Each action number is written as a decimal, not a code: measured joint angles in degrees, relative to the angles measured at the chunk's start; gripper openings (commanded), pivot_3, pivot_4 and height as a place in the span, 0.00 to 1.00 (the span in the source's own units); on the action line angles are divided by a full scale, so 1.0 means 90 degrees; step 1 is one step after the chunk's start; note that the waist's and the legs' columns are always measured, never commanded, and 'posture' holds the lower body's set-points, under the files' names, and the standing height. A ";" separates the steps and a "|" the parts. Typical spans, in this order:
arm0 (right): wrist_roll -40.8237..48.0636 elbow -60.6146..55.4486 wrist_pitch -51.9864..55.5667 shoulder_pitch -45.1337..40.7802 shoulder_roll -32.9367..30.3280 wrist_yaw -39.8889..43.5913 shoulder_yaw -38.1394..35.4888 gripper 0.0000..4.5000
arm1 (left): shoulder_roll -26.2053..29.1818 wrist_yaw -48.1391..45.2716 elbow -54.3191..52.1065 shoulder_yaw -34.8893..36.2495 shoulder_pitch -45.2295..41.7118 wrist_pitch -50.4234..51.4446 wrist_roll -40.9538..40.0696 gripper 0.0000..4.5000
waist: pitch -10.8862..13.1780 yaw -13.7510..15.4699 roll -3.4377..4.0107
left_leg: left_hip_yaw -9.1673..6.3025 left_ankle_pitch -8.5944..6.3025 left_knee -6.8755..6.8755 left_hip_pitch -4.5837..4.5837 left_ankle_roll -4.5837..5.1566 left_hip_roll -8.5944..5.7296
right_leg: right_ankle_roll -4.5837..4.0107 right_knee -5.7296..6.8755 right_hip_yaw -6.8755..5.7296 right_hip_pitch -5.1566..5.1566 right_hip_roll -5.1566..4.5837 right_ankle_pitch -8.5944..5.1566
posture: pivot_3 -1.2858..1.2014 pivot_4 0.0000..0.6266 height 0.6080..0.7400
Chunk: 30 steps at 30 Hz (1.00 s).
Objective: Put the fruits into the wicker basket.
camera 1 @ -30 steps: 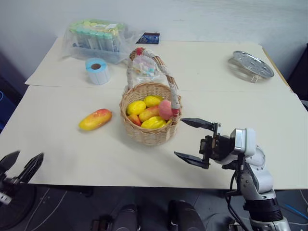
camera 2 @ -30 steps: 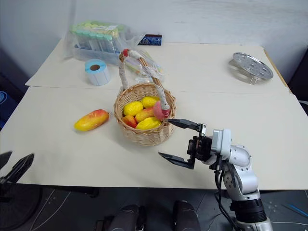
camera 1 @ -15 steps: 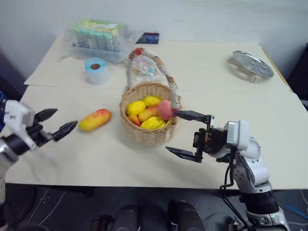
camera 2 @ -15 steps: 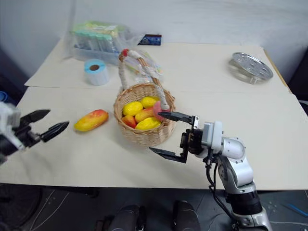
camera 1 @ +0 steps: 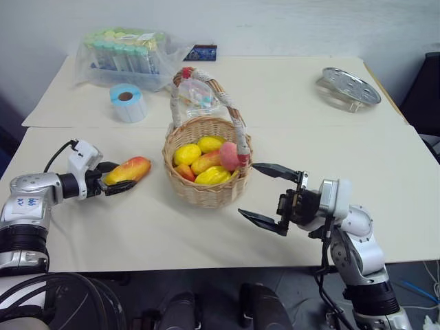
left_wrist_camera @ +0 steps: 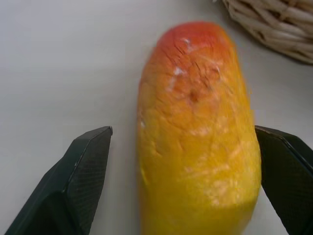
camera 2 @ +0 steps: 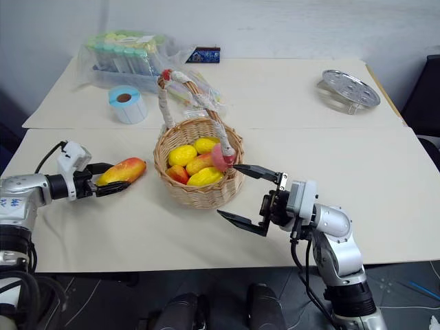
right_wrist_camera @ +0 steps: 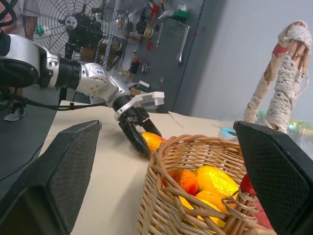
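An elongated yellow mango (camera 1: 128,170) with an orange-red tip lies on the table left of the wicker basket (camera 1: 206,189). My left gripper (camera 1: 118,177) is open, and its fingers (left_wrist_camera: 83,176) straddle the mango's near end with a gap on one side only. The basket holds several yellow and red fruits (camera 1: 187,153), and a pink peach (camera 1: 229,155) rests at its right rim by the handle. Just right of the basket, my right gripper (camera 1: 249,190) hovers open and empty. The right wrist view looks across the basket (right_wrist_camera: 186,161) to the left gripper (right_wrist_camera: 139,122).
A blue-and-white tape roll (camera 1: 127,102) and a plastic bag of tubes (camera 1: 127,55) sit at the back left. A round metal tray (camera 1: 347,86) is at the back right. The table's front edge runs nearer me than both grippers.
My left arm came in from the left, lowered and reached forward to the mango, which now sits between its open fingers. The right gripper has stayed where it was.
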 measured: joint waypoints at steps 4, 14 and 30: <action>-0.0002 -0.0109 -0.0003 0.0091 -0.0013 -0.0085 0.0000 1.00 | -0.0212 -0.0130 -0.0003 -0.0064 -0.0078 -0.0139 0.0014 0.74 | -0.0002 0.0050 -0.0002 | -0.0001 0.0000 0.0001 0.0000 0.0000 -0.0001 | 0.0000 0.0001 0.0000 0.0000 0.0000 0.0000 | 0.52 0.24 1.00; 0.0110 -0.0360 0.0271 0.0090 -0.0073 -0.0500 -0.0066 1.00 | -0.0074 -0.0088 -0.1583 0.0715 0.1298 -0.0087 -0.0424 0.57 | -0.0001 -0.0047 -0.0003 | -0.0005 -0.0002 -0.0004 0.0001 -0.0004 0.0009 | 0.0000 0.0000 0.0006 -0.0003 -0.0012 0.0000 | 0.52 0.24 1.00; 0.0421 -0.0584 0.0943 -0.0142 0.0060 -0.1422 -0.0353 1.00 | -0.0937 0.1456 -0.4779 0.0031 -0.0246 0.2204 -0.1828 0.57 | 0.0002 0.0126 -0.0005 | -0.0031 -0.0001 0.0030 0.0006 -0.0001 -0.0008 | 0.0007 -0.0004 0.0050 0.0033 0.0015 0.0006 | 0.52 0.24 1.00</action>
